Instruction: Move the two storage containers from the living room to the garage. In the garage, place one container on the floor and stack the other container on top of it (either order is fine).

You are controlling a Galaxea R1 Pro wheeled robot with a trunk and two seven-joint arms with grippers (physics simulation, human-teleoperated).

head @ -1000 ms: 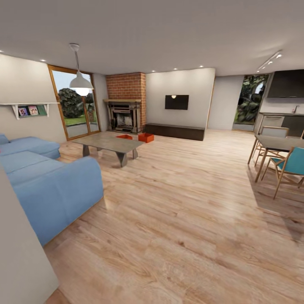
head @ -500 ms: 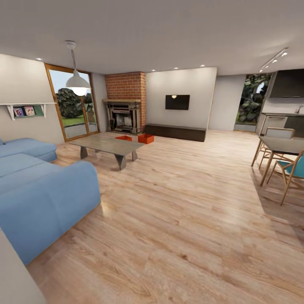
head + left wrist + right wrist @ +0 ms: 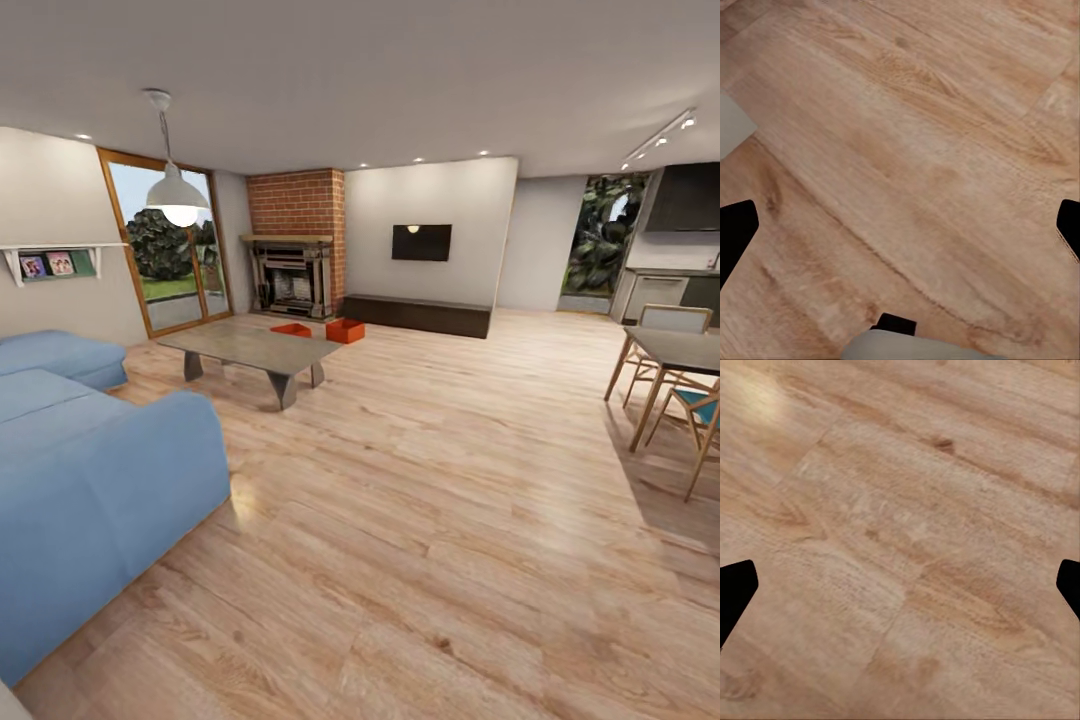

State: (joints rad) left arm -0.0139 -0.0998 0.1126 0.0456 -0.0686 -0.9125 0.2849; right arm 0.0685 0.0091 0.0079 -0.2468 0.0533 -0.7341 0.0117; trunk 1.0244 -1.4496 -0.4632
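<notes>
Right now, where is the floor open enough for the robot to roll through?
The wide wood-plank floor between the blue sofa and the dining table is open. It gets crowded by the fireplace, where the coffee table stands before the two storage containers.

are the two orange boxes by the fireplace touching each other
Apart. In the head view a strip of wood floor shows between the left storage container, partly hidden behind the coffee table, and the right storage container.
</notes>
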